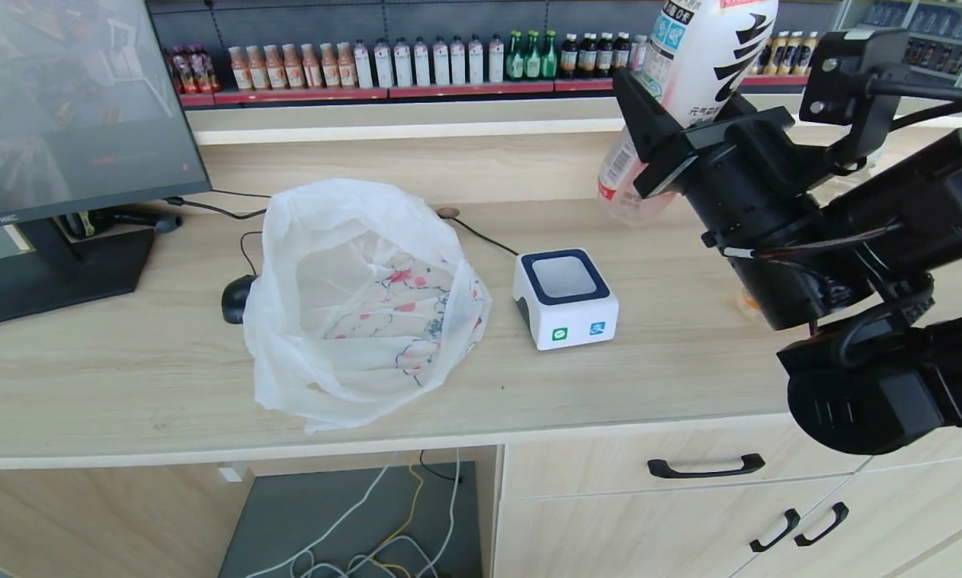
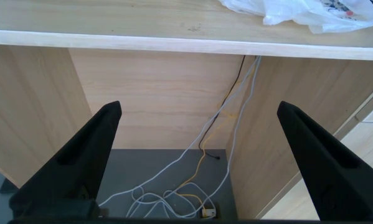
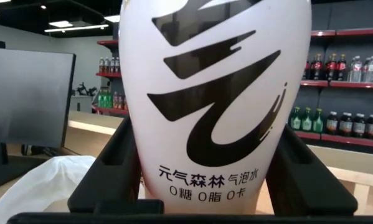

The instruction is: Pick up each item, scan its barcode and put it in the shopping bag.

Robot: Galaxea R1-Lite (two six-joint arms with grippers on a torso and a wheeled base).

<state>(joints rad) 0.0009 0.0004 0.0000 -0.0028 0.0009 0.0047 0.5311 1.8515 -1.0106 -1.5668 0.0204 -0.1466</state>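
My right gripper (image 1: 678,132) is shut on a white drink bottle (image 1: 694,72) with black brush marks, held tilted in the air above the counter's right side, up and right of the scanner. In the right wrist view the bottle (image 3: 214,106) sits squeezed between both black fingers (image 3: 108,171). The white barcode scanner (image 1: 564,295) with a dark-framed window stands mid-counter. Left of it the translucent shopping bag (image 1: 360,301) lies open with a floral pattern printed on it. My left gripper (image 2: 198,158) hangs open in front of the counter edge, holding nothing, facing cables under the desk.
A monitor (image 1: 63,104) on a black stand fills the counter's left end, with a black mouse (image 1: 236,299) and cables beside the bag. Drawers with black handles (image 1: 706,467) are under the counter. Shelves of bottles (image 1: 449,60) line the back wall.
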